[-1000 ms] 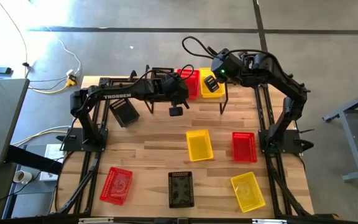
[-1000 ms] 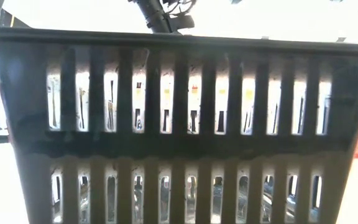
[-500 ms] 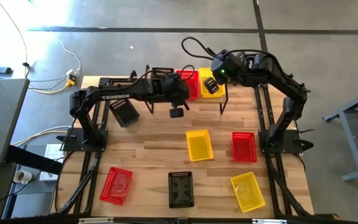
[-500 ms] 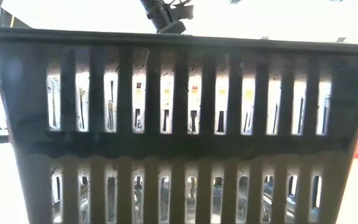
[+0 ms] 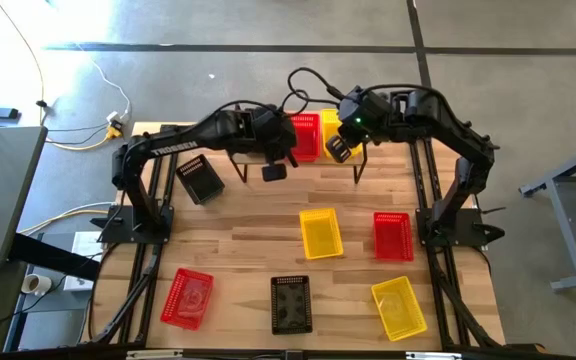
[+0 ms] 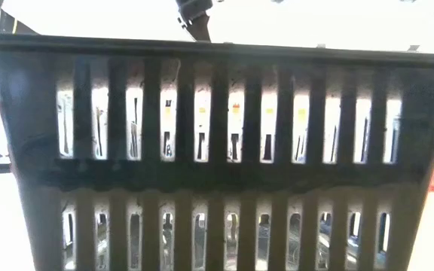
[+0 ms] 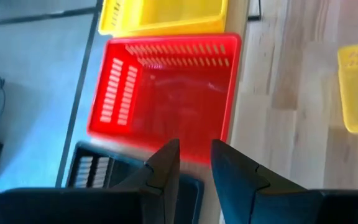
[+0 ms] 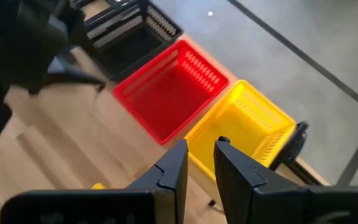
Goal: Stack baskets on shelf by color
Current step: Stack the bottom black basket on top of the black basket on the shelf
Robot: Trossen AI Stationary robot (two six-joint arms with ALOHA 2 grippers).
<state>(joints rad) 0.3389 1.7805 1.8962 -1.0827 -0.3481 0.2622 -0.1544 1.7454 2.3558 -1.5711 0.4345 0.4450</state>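
Red basket (image 7: pixel 166 93) sits mid-shelf, yellow basket (image 8: pixel 244 127) touching one side, black basket (image 8: pixel 129 28) on the other. Shelf (image 5: pixel 353 160) is at the table's far edge. My left gripper (image 7: pixel 194 165) hangs over the red/black seam, fingers (image 7: pixel 166 168) slightly apart, nothing between them. My right gripper (image 8: pixel 201 165) hovers above the yellow basket, narrow gap, also empty. Six more baskets lie on the table (image 5: pixel 248 235): two red, two yellow, two black. Low view is blocked by a black basket (image 6: pixel 217 150), probably the near one.
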